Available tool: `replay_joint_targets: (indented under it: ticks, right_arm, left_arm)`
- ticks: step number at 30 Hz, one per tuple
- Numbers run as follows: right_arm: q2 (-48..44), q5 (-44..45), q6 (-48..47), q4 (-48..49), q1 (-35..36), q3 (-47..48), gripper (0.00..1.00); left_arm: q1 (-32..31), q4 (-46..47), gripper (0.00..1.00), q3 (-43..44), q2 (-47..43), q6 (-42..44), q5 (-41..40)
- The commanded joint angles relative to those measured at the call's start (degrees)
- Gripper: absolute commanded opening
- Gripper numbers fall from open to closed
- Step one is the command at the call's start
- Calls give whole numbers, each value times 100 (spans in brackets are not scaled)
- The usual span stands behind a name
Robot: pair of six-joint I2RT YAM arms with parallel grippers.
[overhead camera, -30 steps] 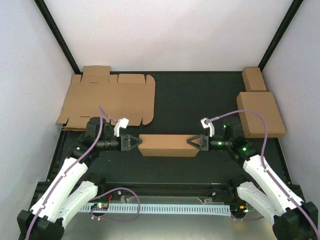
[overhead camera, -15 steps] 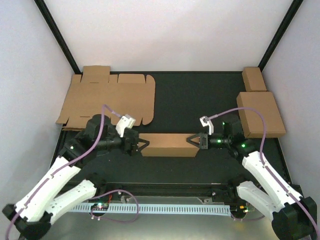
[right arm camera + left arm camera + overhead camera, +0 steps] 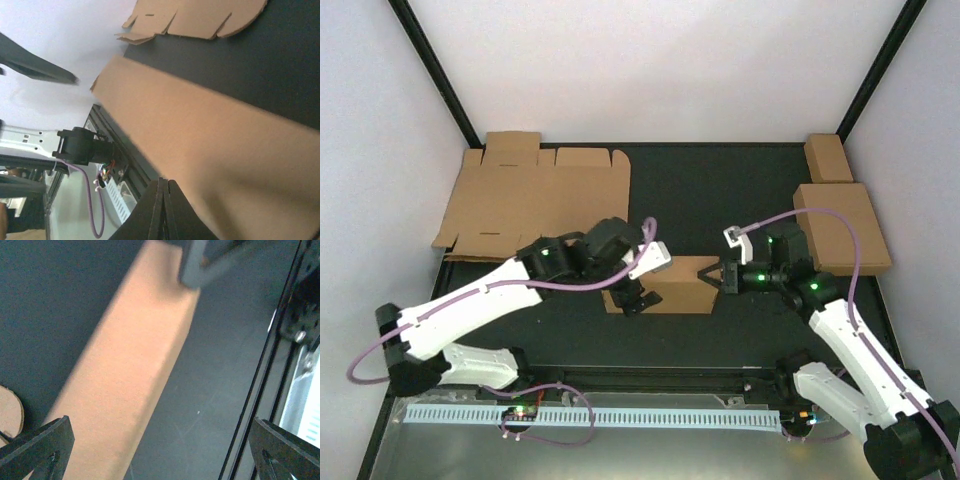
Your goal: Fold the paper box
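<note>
The paper box (image 3: 682, 285) lies in the middle of the black mat as a long, flat brown slab. My left gripper (image 3: 634, 298) hangs over its left part, open wide. In the left wrist view the box (image 3: 125, 380) runs under the left half of the gap, and the gripper (image 3: 160, 460) holds nothing. My right gripper (image 3: 717, 277) is shut, its tip against the box's right end. In the right wrist view the joined fingers (image 3: 164, 200) point at the brown box (image 3: 215, 135), with nothing between them.
A flat die-cut cardboard sheet (image 3: 535, 200) lies at the back left, by the left wall. A squarish folded box (image 3: 840, 228) and a small oblong box (image 3: 828, 158) sit at the right wall. A metal rail (image 3: 650, 378) runs along the near edge.
My left gripper let go of the box's left end and opened wide. Its arm then swung right over the box's left part. The right gripper stayed shut at the right end.
</note>
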Motion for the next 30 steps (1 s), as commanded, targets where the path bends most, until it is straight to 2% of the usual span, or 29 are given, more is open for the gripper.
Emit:
replay_joint_targets:
  ticks: [1, 7, 10, 17, 25, 30]
  right_arm:
    - [-192, 363, -256, -545, 4, 488, 2]
    - [-387, 460, -308, -863, 10, 722, 2]
    - [-515, 531, -335, -1037, 6, 904, 2]
    - [-614, 716, -473, -1403, 4, 1179, 2]
    - [-583, 822, -583, -1526, 4, 1251, 2]
    - [-592, 874, -589, -1526, 4, 1218, 2]
  left_arm:
    - [-245, -810, 99, 491, 579, 621, -770]
    - [-260, -689, 99, 593, 1101, 912, -1455]
    - [-167, -774, 99, 746, 1264, 1131, -1493]
    - [119, -914, 99, 859, 1574, 1619, -150]
    - [306, -935, 98, 1048, 2156, 1654, 81]
    - [402, -940, 89, 1082, 2302, 1712, 234]
